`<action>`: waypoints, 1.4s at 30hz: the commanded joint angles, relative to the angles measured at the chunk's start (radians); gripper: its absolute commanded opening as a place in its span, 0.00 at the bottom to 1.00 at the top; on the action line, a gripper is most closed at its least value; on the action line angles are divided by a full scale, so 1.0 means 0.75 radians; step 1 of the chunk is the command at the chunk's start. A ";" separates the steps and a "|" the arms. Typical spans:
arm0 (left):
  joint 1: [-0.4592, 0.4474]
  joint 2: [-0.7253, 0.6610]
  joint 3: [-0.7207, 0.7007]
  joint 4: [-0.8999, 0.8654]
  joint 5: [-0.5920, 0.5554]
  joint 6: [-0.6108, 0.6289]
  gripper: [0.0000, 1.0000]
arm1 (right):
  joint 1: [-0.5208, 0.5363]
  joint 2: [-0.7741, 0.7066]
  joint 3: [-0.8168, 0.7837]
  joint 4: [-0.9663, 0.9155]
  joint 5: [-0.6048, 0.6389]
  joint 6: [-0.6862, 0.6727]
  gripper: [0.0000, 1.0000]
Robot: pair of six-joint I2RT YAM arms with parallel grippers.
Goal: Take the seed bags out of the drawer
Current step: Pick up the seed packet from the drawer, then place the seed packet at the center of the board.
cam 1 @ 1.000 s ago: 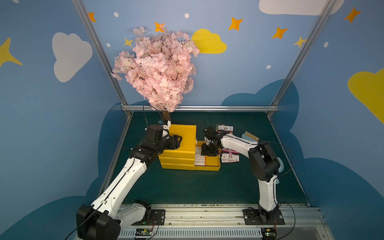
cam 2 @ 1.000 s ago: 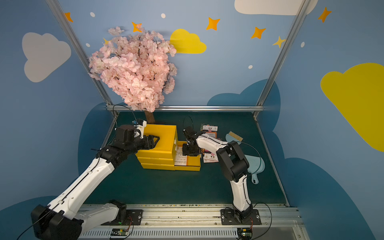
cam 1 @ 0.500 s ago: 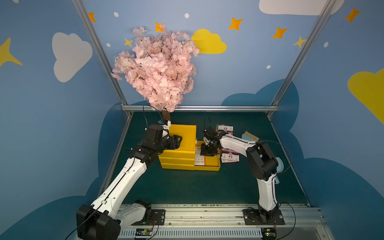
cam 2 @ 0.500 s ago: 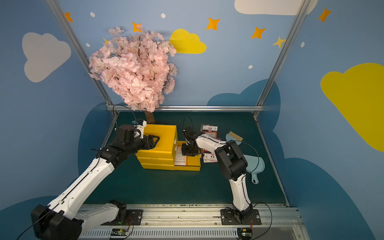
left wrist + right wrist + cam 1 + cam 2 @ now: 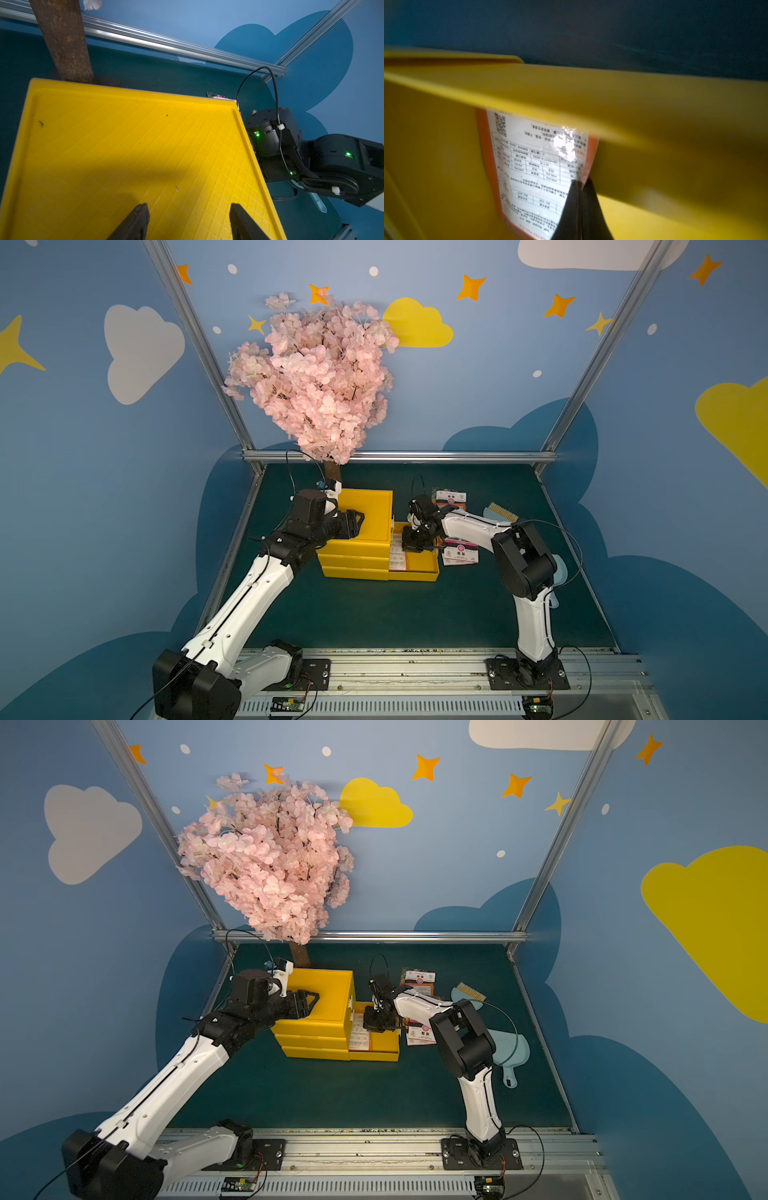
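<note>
Jaws of the left tool (image 5: 188, 207) stand partly open with nothing between them, low over the ribbed top of the yellow cabinet (image 5: 368, 506); whether they touch the top cannot be told; behind the cabinet rises the brown trunk of a pink blossom tree (image 5: 320, 377). From the cabinet's right side the bottom drawer (image 5: 415, 576) is pulled out over the green table (image 5: 374, 614); inside it, close to the cabinet, lies a seed bag (image 5: 533, 162), back upward, with a white printed label inside an orange border; both top views show it in the drawer (image 5: 359, 1040). The right tool (image 5: 580, 181) reaches down into the drawer with its jaws closed together, the tips pinching the bag's orange edge. Right of the drawer, more seed bags lie out on the table; one (image 5: 451, 499) sits toward the back wall, another (image 5: 459, 553) just beside the drawer, partly under the right arm. Farther right lie a small brush and a pale blue dustpan (image 5: 509, 1048).
</note>
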 commanded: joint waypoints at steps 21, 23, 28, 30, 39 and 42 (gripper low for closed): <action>-0.004 0.067 -0.102 -0.361 0.023 -0.042 0.67 | -0.360 -0.600 -0.072 -0.278 -0.082 -0.315 0.00; -0.004 0.067 -0.100 -0.364 0.024 -0.041 0.67 | -0.438 -0.648 -0.082 -0.293 -0.105 -0.345 0.00; -0.005 0.063 -0.095 -0.375 0.022 -0.038 0.67 | -0.605 -0.701 -0.124 -0.314 -0.086 -0.393 0.00; -0.004 0.061 -0.096 -0.375 0.024 -0.040 0.67 | -0.656 -0.693 -0.151 -0.314 -0.086 -0.413 0.00; -0.004 0.075 -0.096 -0.375 0.031 -0.040 0.67 | -0.707 -0.494 -0.194 -0.326 -0.083 -0.512 0.00; -0.004 0.078 -0.097 -0.373 0.031 -0.040 0.67 | -0.707 -0.426 -0.193 -0.325 -0.065 -0.539 0.00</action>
